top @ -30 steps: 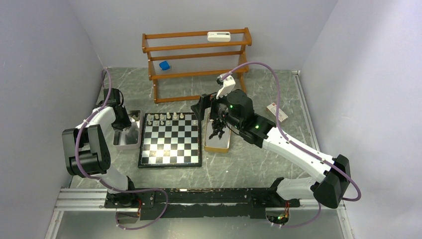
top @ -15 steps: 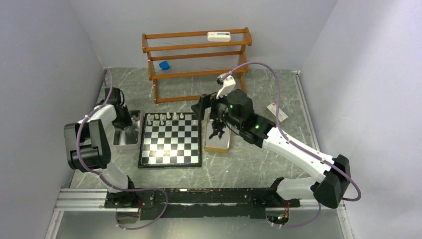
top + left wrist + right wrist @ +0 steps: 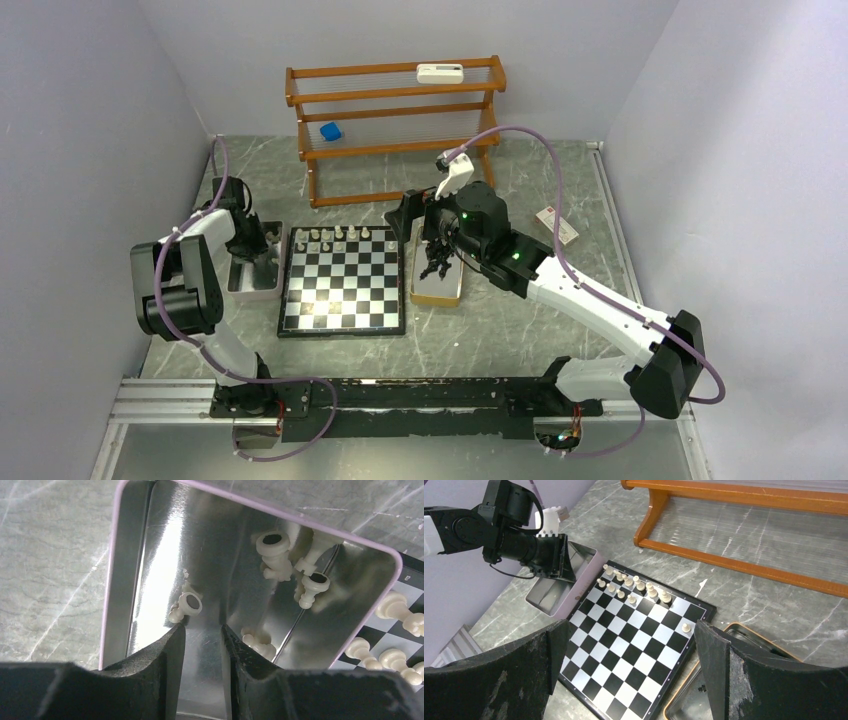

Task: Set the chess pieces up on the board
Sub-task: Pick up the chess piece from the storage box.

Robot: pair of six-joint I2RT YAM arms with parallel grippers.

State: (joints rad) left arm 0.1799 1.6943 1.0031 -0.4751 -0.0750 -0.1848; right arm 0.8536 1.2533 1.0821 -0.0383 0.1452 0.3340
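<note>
The board (image 3: 343,285) lies between two trays. Several cream chess pieces (image 3: 335,237) stand on its two far rows, also seen in the right wrist view (image 3: 634,585), with a lone cream pawn (image 3: 685,627) near the right rim. My left gripper (image 3: 202,630) is down inside the silver lilac-rimmed tray (image 3: 127,580), jaws a narrow gap apart with nothing between them. One loose cream piece (image 3: 187,605) lies just past the left fingertip, others (image 3: 274,547) farther off. My right gripper (image 3: 631,630) is wide open and empty above the board's right side. Black pieces (image 3: 437,262) lie in the orange-rimmed tray (image 3: 437,298).
A wooden rack (image 3: 395,120) stands at the back, holding a blue block (image 3: 331,131) and a white device (image 3: 440,72). A small card (image 3: 556,225) lies on the table to the right. Walls close in on both sides.
My left arm has shifted its elbow slightly and the gripper has moved a little farther along the silver tray. The right arm has not moved.
</note>
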